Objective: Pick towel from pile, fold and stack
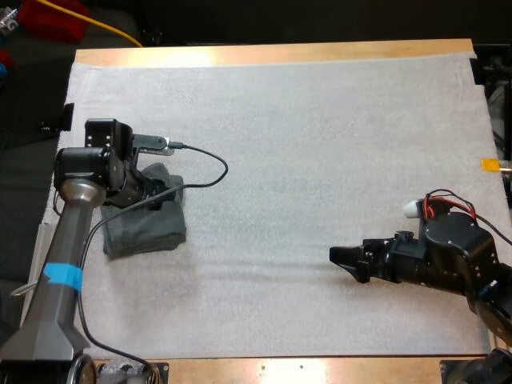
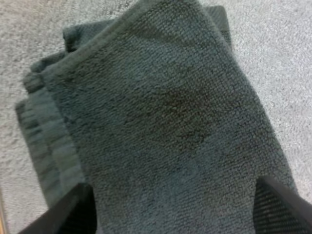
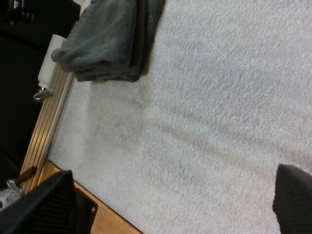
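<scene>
Seemingly, the fold is judged done; the folded towel stack (image 1: 148, 228) is laid at the white mat's (image 1: 320, 144) left side; the left gripper (image 1: 166, 194) is held wide above it, the right gripper (image 1: 346, 262) wide over bare mat; only retreat is judged left.

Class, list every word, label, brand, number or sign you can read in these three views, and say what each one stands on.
None: no text can be read in any view.
The folded towel stack, the white mat and the table's wooden edge carry no words, labels, brand marks or numbers.
</scene>
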